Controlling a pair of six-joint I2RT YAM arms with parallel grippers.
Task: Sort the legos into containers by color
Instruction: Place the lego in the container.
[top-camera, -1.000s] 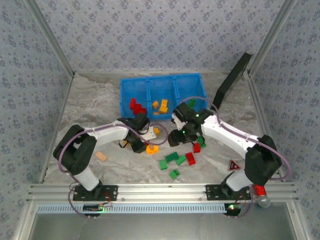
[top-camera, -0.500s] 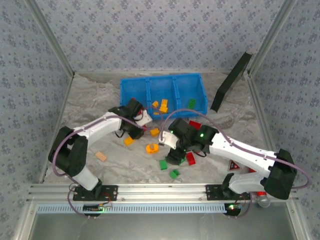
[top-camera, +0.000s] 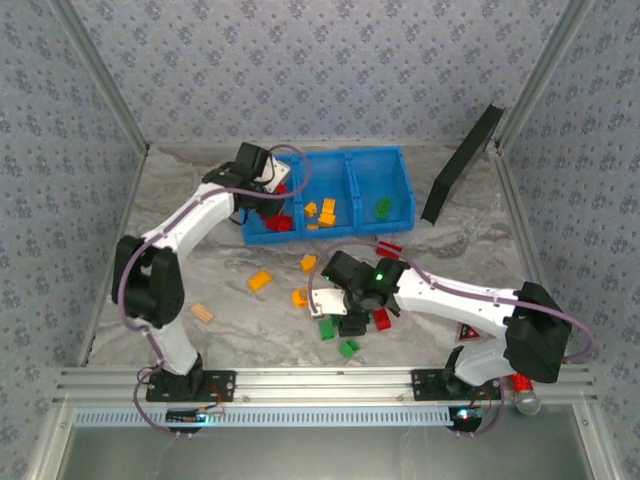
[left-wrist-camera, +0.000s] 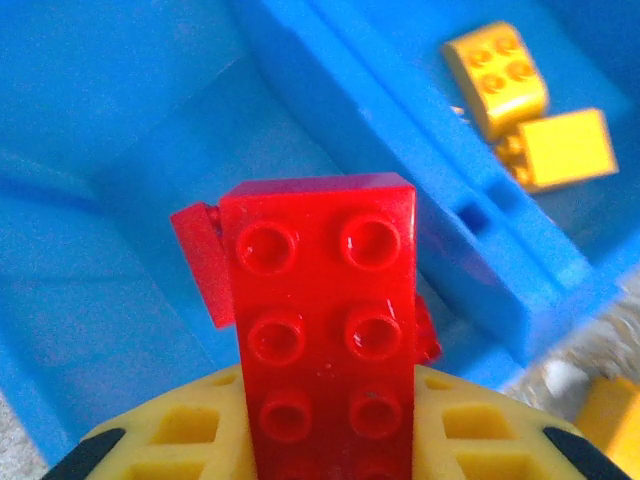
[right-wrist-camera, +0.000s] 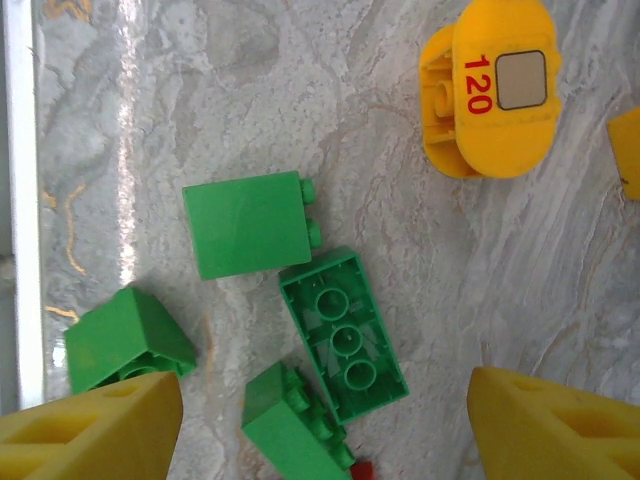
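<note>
Over blue bin left compartment, we see left gripper clamping red lego, right gripper wide; skewed release possibly strikes divider.

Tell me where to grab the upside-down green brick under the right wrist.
I'd pinch the upside-down green brick across its two long walls at mid-length, coming straight down, jaws turned to its diagonal; it lies flat, hollow side up.

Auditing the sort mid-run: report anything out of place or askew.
One green brick lies upside down on the table, hollow underside up. The black slab leans tilted against the far right post.
</note>
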